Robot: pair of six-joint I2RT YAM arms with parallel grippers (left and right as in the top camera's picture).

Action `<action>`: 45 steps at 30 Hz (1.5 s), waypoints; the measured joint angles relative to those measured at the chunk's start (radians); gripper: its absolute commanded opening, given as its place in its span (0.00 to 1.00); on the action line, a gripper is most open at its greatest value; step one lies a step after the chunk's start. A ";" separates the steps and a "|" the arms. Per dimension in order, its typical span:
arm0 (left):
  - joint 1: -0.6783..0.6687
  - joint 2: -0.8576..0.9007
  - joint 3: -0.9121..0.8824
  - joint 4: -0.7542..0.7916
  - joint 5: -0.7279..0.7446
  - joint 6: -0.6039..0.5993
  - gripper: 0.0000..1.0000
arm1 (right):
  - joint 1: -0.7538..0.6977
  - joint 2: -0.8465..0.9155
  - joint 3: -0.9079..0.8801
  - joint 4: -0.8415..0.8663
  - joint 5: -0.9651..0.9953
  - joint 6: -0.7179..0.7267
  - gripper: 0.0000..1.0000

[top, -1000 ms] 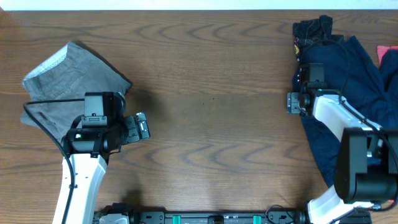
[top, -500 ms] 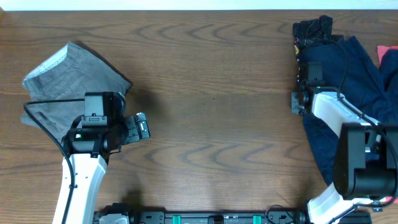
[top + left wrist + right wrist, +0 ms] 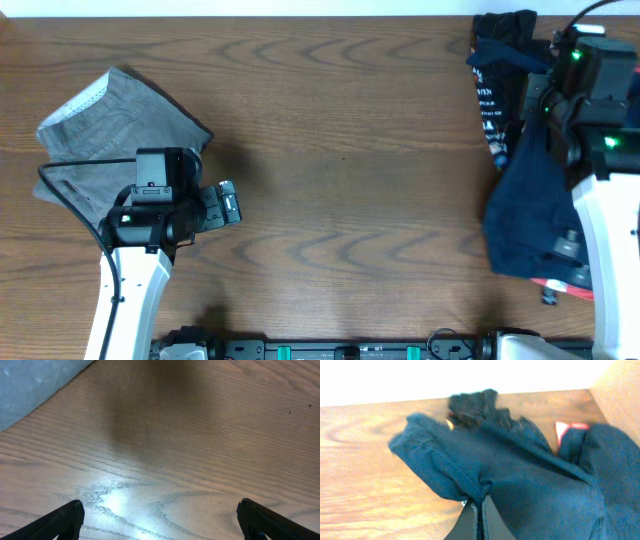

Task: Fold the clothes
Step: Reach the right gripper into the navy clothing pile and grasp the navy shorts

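Observation:
Dark navy shorts [image 3: 525, 190] hang bunched at the table's right side, lifted by one pinched fold. My right gripper [image 3: 481, 502] is shut on that fold of the navy fabric [image 3: 520, 475], and in the overhead view the raised wrist hides its fingers. Grey shorts [image 3: 110, 130] lie folded at the far left, and their edge shows as a grey corner [image 3: 30, 385] in the left wrist view. Just right of them my left gripper [image 3: 228, 203] hovers over bare wood. It stands wide open [image 3: 160, 507] with nothing between the fingers.
A black garment [image 3: 505, 30] lies crumpled at the back right, behind the navy shorts [image 3: 472, 405]. Something red [image 3: 570, 288] pokes out under the navy fabric near the front right. The wooden table's [image 3: 340, 150] far edge runs along the top.
My right gripper has closed on the navy shorts and risen toward the back right, pulling the fabric up off the table. The left arm has stayed put.

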 measured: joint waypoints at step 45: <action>0.000 0.000 0.000 0.006 0.000 0.000 0.98 | 0.282 0.434 0.106 -0.522 -0.244 0.043 0.45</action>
